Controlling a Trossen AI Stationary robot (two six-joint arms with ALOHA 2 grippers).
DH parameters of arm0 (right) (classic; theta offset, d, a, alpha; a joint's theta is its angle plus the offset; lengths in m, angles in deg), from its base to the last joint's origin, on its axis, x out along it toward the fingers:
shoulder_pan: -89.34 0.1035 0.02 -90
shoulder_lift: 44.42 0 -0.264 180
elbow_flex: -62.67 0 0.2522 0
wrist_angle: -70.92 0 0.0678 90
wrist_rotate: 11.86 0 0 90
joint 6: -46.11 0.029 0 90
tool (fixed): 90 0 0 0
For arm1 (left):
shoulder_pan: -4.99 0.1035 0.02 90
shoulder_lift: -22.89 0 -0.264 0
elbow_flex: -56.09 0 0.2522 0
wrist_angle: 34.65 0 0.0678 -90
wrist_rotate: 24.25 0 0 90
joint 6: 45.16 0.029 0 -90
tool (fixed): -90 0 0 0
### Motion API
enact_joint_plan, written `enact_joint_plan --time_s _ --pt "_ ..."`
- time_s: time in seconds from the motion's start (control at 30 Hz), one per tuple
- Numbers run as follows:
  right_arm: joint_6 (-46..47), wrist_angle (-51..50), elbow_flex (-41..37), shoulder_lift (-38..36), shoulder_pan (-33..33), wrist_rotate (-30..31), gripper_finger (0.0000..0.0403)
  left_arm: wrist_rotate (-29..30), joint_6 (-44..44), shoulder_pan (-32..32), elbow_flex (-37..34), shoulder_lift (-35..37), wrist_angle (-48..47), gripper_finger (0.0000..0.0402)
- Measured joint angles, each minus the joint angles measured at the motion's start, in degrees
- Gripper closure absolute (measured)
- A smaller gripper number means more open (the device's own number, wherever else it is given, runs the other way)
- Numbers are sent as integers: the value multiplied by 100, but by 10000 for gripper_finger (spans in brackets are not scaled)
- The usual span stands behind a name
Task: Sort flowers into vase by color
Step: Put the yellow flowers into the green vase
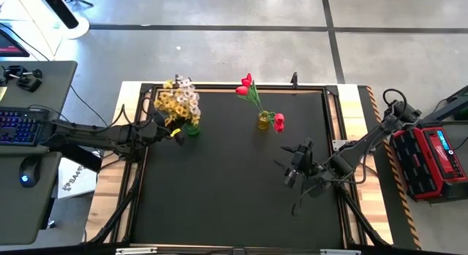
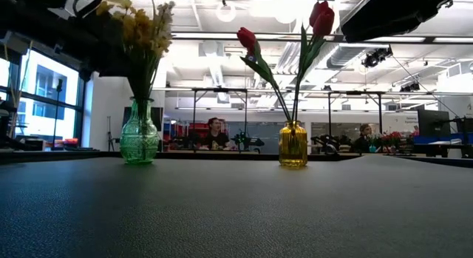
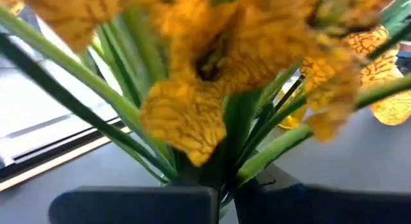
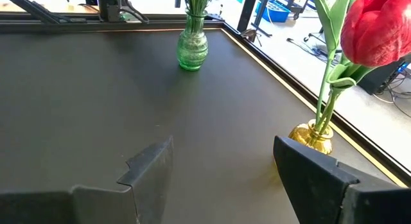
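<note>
Black tabletop (image 1: 219,196) has no loose stems showing. Left gripper (image 1: 178,134) is clamped shut at the yellow daffodils (image 1: 174,103) in the green vase (image 2: 139,140); white sprigs (image 1: 186,85) share that vase. Right gripper (image 4: 221,169) idles open mid-table. Red tulips (image 2: 318,18) sit in the yellow vase (image 2: 293,145). Sorting looks nearly finished.

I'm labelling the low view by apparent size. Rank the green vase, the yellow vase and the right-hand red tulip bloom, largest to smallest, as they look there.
1. green vase: tallest and widest.
2. yellow vase: shorter and narrower, though seemingly at a similar depth.
3. right-hand red tulip bloom: smallest, with its top just inside the picture's edge.
</note>
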Motion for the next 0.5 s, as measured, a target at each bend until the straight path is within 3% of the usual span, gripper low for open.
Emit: enact_joint_plan --time_s 0.17,0.37,0.5 --pt "-1 0 0 0 0 -1 149 -500 -18 0 234 4 -269 355" --pt "-52 -2 2 0 0 -2 149 -553 -285 0 884 7 -1611 269" --pt "-87 0 0 0 0 -7 149 -579 -282 0 1547 7 -2545 234"
